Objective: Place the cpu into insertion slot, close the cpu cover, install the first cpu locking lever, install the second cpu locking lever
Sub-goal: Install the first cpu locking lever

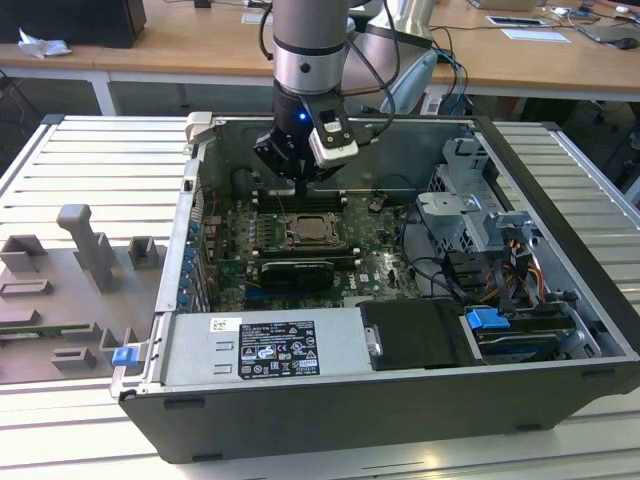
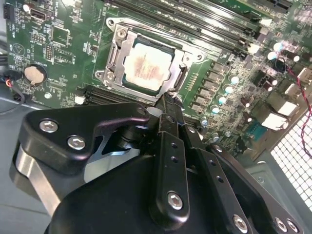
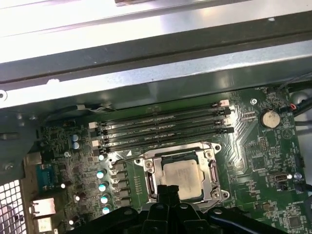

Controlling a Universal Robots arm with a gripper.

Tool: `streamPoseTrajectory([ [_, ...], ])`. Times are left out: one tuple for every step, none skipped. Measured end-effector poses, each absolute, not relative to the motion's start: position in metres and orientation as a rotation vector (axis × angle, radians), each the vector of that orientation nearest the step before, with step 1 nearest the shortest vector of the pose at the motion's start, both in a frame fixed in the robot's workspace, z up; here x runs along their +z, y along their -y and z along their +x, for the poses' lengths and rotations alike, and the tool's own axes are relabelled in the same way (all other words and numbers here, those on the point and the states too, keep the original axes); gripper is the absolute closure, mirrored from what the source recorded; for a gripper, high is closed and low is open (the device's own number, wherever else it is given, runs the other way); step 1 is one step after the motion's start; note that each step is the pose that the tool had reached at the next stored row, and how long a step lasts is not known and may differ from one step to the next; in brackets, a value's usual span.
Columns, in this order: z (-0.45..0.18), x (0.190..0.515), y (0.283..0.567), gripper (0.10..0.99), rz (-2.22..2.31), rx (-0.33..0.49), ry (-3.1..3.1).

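Note:
The cpu [image 2: 146, 63] lies pale face up in the insertion slot [image 1: 303, 233] on the green motherboard; in the first wrist view the cpu [image 3: 183, 176] sits below the memory slots. The silvery cpu cover [image 2: 117, 53] lies flat around the chip, and the cpu cover [image 3: 150, 179] frames it on each side. A thin metal lever [image 3: 170, 152] runs along the socket edge nearest the memory slots. My gripper [image 2: 168, 100] is shut with nothing between its fingers, its narrow tip at one edge of the socket. From outside, the gripper [image 1: 300, 188] hangs just above the socket inside the case.
Long black memory slots [image 3: 163, 127] lie beside the socket, and a black card [image 1: 295, 270] lies on its other side. Case walls [image 1: 330, 130], a power supply [image 1: 265, 345], a drive cage [image 1: 470, 215] and cables [image 1: 520, 270] surround the board. A grey fixture tray [image 1: 70, 290] sits on the exterior view's left.

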State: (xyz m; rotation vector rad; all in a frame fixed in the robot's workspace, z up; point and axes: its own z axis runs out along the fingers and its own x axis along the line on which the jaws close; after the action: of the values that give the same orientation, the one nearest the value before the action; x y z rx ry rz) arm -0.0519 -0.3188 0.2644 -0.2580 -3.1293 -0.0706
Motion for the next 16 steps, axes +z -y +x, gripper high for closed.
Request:
streamPoseTrajectory([
  [-0.052, 0.264, 0.319, 0.98, -0.242, -0.072, 3.139],
  [-0.052, 0.264, 0.319, 0.98, -0.229, -0.073, 3.145],
  [-0.052, 0.264, 0.319, 0.98, -0.217, -0.073, 3.149],
  [-0.052, 0.264, 0.319, 0.98, -0.204, -0.074, 3.153],
  [-0.052, 0.264, 0.319, 0.98, -0.195, -0.074, 3.158],
  [-0.053, 0.264, 0.319, 0.98, -0.186, -0.075, 3.164],
  [-0.056, 0.264, 0.319, 0.98, -0.183, -0.076, 3.167],
  [-0.059, 0.264, 0.319, 0.98, -0.183, -0.076, 3.168],
  [-0.061, 0.264, 0.319, 0.98, -0.183, -0.076, 3.169],
  [-0.064, 0.264, 0.319, 0.98, -0.182, -0.077, 3.17],
  [-0.067, 0.264, 0.319, 0.98, -0.183, -0.077, 3.171],
  [-0.069, 0.264, 0.319, 0.98, -0.183, -0.077, 3.171],
  [-0.071, 0.264, 0.319, 0.98, -0.183, -0.077, 3.171],
  [-0.073, 0.264, 0.319, 0.98, -0.183, -0.078, 3.171],
  [-0.075, 0.264, 0.319, 0.98, -0.183, -0.078, 3.17],
  [-0.077, 0.264, 0.319, 0.98, -0.183, -0.078, 3.17],
])
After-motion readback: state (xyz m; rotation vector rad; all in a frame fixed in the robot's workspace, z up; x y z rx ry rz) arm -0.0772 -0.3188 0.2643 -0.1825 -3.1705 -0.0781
